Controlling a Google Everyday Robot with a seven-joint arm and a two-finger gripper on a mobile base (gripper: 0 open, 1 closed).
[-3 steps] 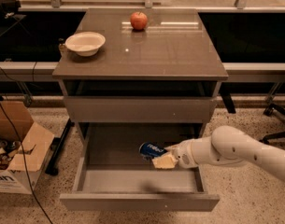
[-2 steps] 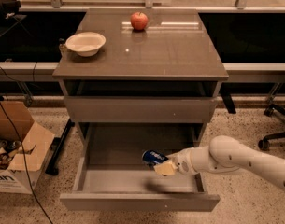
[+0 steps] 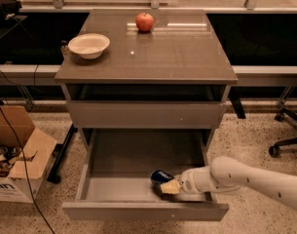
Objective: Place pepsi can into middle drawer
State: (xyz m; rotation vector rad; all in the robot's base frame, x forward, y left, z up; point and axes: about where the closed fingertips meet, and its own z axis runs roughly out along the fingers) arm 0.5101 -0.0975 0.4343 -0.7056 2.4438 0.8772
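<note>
The pepsi can (image 3: 160, 175), dark blue, lies tilted low inside the open middle drawer (image 3: 119, 186), near its front right part. My gripper (image 3: 169, 185), on a white arm reaching in from the right, is right against the can with its pale fingers (image 3: 171, 187) around the can's near end. I cannot tell whether the can touches the drawer floor. The drawer is pulled far out, showing its smooth grey floor and low walls.
A red apple (image 3: 144, 21) and a white bowl (image 3: 88, 45) stand on the cabinet top (image 3: 182, 52). A closed drawer front (image 3: 145, 114) is above the open one. A cardboard box (image 3: 16, 155) sits on the floor at the left; an office chair base (image 3: 287, 140) is at the right.
My gripper and the can have moved lower and toward the drawer's front, deeper into the drawer.
</note>
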